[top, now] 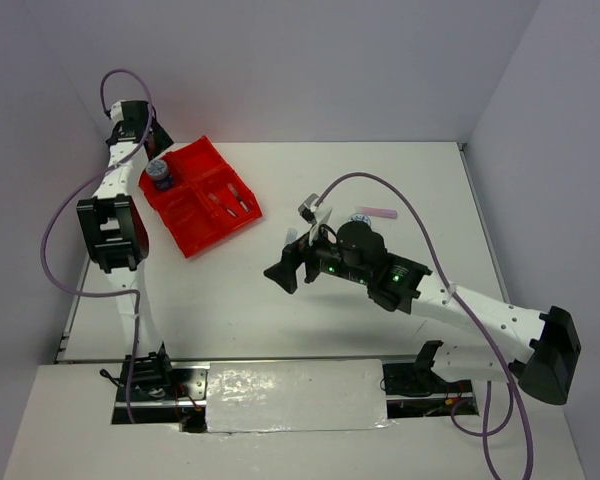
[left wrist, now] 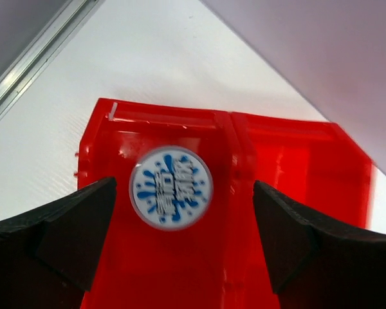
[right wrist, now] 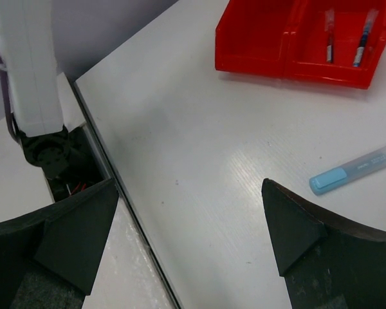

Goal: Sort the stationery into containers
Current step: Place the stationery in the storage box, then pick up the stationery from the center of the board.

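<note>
Tub: one round blue-white tub (left wrist: 171, 187) stands upright in a corner compartment of the tray, patterned top facing up.
Pens: two thin pens (right wrist: 329, 35) lie side by side in another compartment.
Light-blue stick: the light-blue stick (right wrist: 354, 169) lies flat on the bench, well apart from the tray and near the right fingers.
Pink stick: the pink stick (top: 375, 213) lies on the bench beyond the right arm, unsorted.
Tray: the red tray (left wrist: 296, 129) sits at the far-left of the bench, and at least one compartment looks bare.
Left fingers: the left fingers (left wrist: 71, 232) are spread wide on either side of the tub, touching nothing.
Right fingers: the right fingers (right wrist: 296, 232) are spread apart over bare bench and empty.
Bench: the bench (top: 230, 310) is white. Some small items near the right arm are partly hidden, so I cannot tell what they are.
Progress: by my reading, three items are sorted. At least the two sticks remain, so the task is roughly midway. The light-blue stick looks the handiest next pick for the right arm.
</note>
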